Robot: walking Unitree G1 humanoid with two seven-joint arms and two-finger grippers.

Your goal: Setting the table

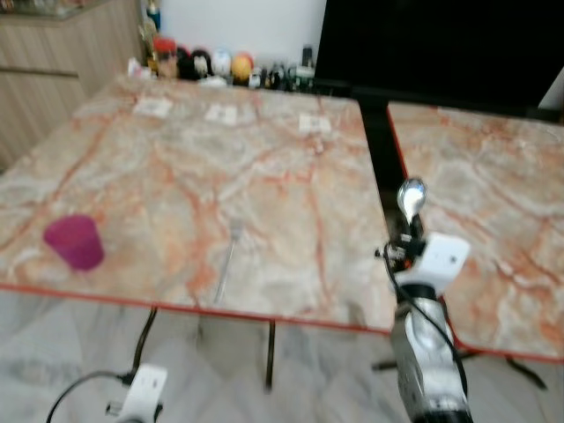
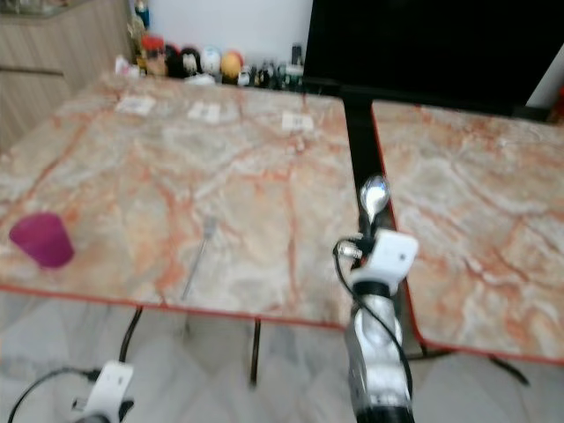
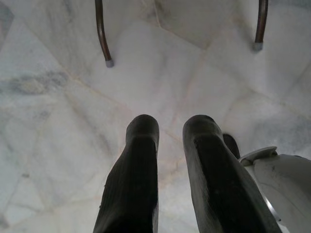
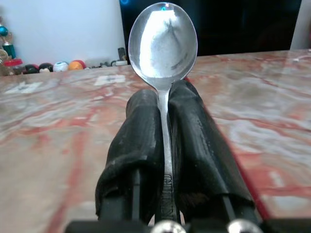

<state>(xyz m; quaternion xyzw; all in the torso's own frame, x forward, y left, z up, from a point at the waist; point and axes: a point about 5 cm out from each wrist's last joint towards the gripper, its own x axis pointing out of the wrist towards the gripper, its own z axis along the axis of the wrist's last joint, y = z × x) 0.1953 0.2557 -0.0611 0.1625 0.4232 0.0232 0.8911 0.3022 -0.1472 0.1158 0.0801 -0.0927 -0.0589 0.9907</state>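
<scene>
My right gripper (image 4: 165,99) is shut on the handle of a silver spoon (image 4: 163,46), whose bowl stands upright above the fingertips. In the left eye view the spoon (image 1: 411,196) is raised over the near right corner of the marble table (image 1: 291,220), beside the dark gap between two tables. A purple cup (image 1: 75,241) stands near the table's front left edge. A fork (image 1: 227,256) lies close to the front edge, mid-table. My left gripper (image 3: 167,128) hangs low, pointing at the floor, with its fingers slightly apart and nothing between them.
A second marble table (image 1: 493,194) stands to the right across a narrow gap (image 1: 379,159). Small cards (image 1: 220,113) and a row of bottles and balls (image 1: 203,63) sit at the far edge. Table legs (image 3: 102,39) rise from the tiled floor below.
</scene>
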